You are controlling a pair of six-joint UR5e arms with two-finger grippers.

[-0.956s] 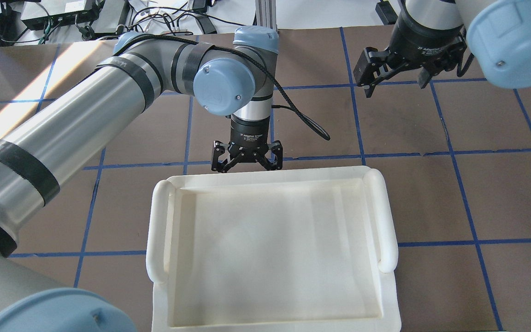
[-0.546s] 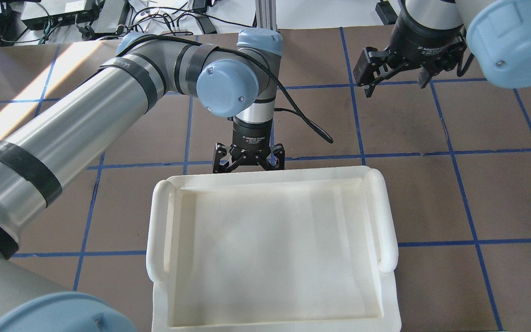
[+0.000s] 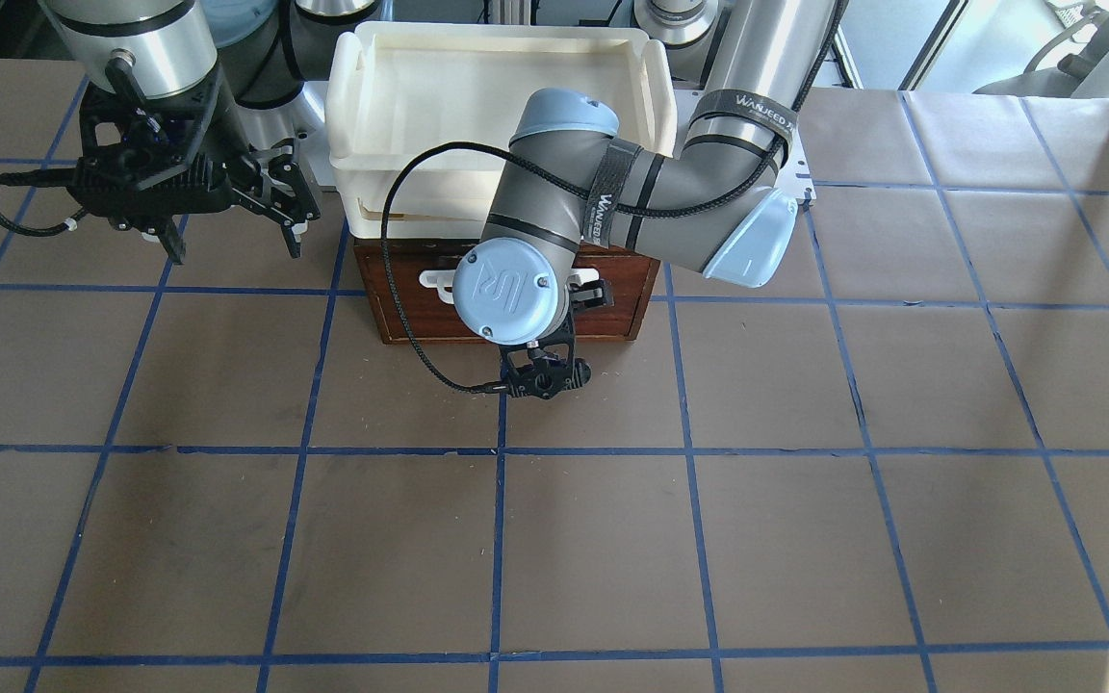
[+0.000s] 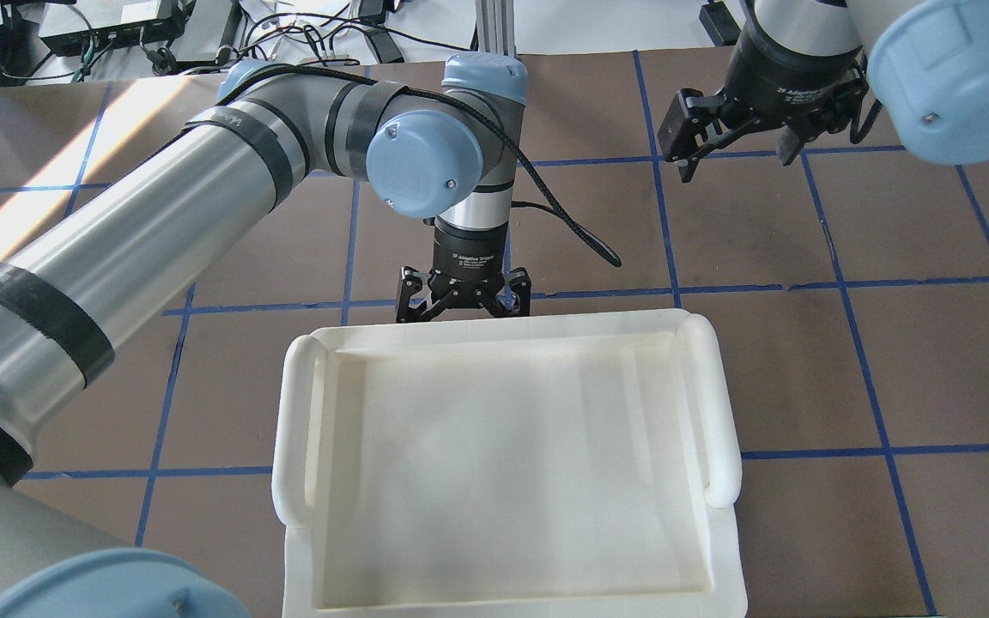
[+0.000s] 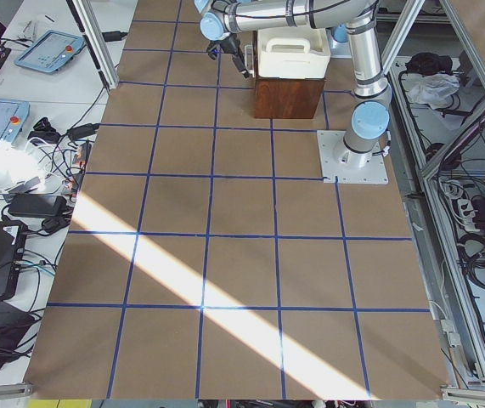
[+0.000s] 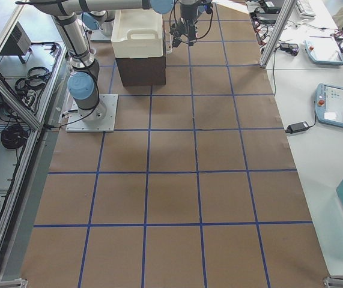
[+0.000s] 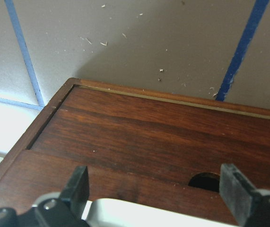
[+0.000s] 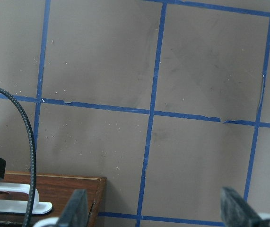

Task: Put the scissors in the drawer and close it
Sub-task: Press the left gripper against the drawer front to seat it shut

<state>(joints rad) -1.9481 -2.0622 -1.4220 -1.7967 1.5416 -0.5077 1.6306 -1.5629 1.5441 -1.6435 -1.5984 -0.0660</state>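
We cannot find the scissors in any view. They may lie inside the drawer (image 7: 149, 137), but nothing here shows that. The drawer's dark wooden front looks flush with its frame in the left wrist view, with only a thin seam around it.

The left gripper (image 4: 464, 311) hangs at a tilt in front of the drawer. Its fingers (image 7: 80, 182) are spread apart to either side of the white bar handle (image 3: 434, 279) and grip nothing. The right gripper (image 4: 736, 163) hovers off to one side of the drawer, fingers also spread and empty.

We judge the drawer to be stiff and fairly light, sliding along one line only. The bar handle is the place to take it for a pull, and the flat front near the middle serves for a push. The scissors should be light and rigid with slick blades, so we would pinch them near the pivot.

The white tray (image 4: 718, 412) sits on top of the drawer's box and its rim stands close above the handle, so there is little headroom there. The bench (image 3: 805, 481) in front of the drawer lies open. Only the left arm's cable (image 3: 389, 241) loops across the drawer front.
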